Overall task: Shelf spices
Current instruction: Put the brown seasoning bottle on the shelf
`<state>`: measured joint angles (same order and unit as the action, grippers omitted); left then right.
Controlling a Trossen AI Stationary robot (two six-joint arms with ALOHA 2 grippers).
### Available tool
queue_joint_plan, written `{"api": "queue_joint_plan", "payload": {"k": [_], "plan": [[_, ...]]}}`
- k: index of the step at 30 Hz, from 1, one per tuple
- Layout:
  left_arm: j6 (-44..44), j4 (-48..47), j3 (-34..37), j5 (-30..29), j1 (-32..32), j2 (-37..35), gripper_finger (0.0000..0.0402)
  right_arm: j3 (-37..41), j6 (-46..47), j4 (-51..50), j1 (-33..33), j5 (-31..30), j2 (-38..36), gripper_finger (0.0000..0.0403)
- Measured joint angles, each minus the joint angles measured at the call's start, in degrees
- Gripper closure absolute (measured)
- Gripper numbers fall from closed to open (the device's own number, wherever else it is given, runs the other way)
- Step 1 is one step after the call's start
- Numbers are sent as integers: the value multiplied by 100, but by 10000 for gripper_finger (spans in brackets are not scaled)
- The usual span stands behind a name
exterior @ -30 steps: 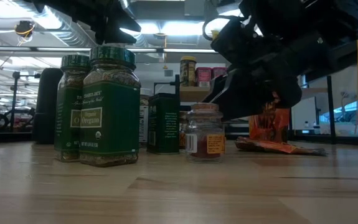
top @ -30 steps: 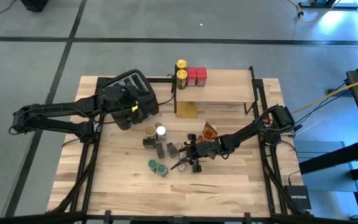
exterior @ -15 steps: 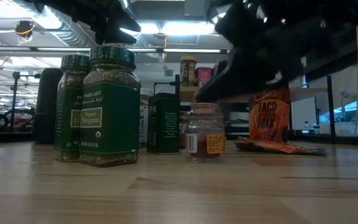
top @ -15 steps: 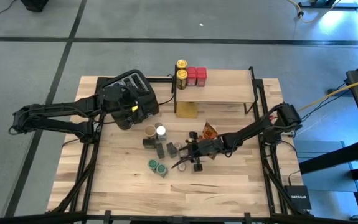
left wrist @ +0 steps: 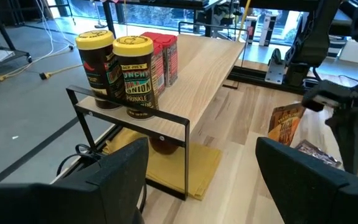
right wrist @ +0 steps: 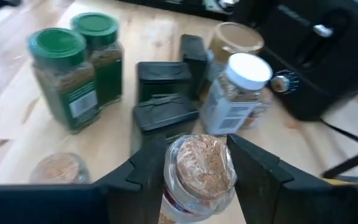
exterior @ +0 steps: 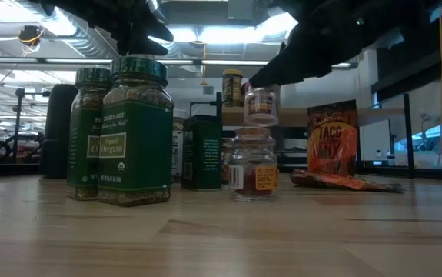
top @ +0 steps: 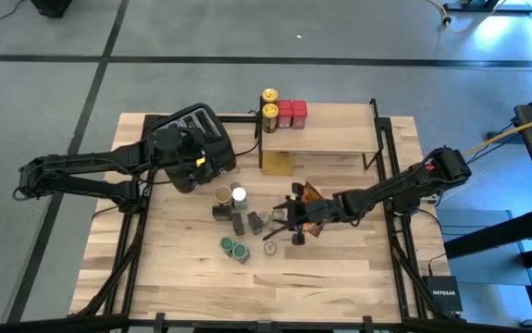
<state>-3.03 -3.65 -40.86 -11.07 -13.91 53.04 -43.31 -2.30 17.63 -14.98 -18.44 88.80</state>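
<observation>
My right gripper (top: 284,222) hangs over the middle of the table, shut on a small clear spice jar (right wrist: 198,171) with tan contents. The jar hangs in the low view (exterior: 261,105) above a like jar (exterior: 253,165) standing on the table. Two green-lidded jars (right wrist: 63,74), dark tins (right wrist: 163,78) and a white-lidded jar (right wrist: 241,87) stand on their bases beyond. The shelf (top: 326,134) carries two yellow-lidded jars (left wrist: 132,71) and red tins (left wrist: 163,53) at its left end. My left gripper (left wrist: 216,180) waits open by the toaster (top: 196,139). My right gripper pinches the small jar by its two sides just under the lid (right wrist: 172,177), between its two fingers (right wrist: 256,174). The fingers slant down from the table's right side. The jar hangs upright, lifted clear of the table.
An orange taco packet (exterior: 332,142) stands near the shelf, with a flat foil packet (exterior: 343,182) lying before it. A tan-lidded jar (right wrist: 235,40) stands by the toaster. A yellow pad (left wrist: 191,168) lies under the shelf. The shelf's right part (top: 349,125) is bare wood.
My right gripper has risen and drawn back a little toward the table's far right, taking the small jar up off the table until it hangs above the jar left standing. The left arm has kept still.
</observation>
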Motion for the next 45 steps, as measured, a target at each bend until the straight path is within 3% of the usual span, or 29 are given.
{"api": "queue_joint_plan", "payload": {"k": [8,16,25,33,37,45], "plan": [[2,-1,0,-1,0,0,112,-123,-381,-159,114,-856,-270,243],[2,-8,0,0,2,0,112,-1016,-945,-1025,893,-883,-315,242],[1,-9,0,-2,1,0,112,-1736,-1740,-1698,2111,-120,-315,242],[2,-2,0,-2,1,0,112,-1773,-1613,-1683,3174,794,-181,242],[2,13,0,-2,1,0,112,-1773,-1548,-1510,3361,1165,31,242],[2,-3,0,-2,2,0,112,-1773,-1596,-1197,3340,1162,224,242]]}}
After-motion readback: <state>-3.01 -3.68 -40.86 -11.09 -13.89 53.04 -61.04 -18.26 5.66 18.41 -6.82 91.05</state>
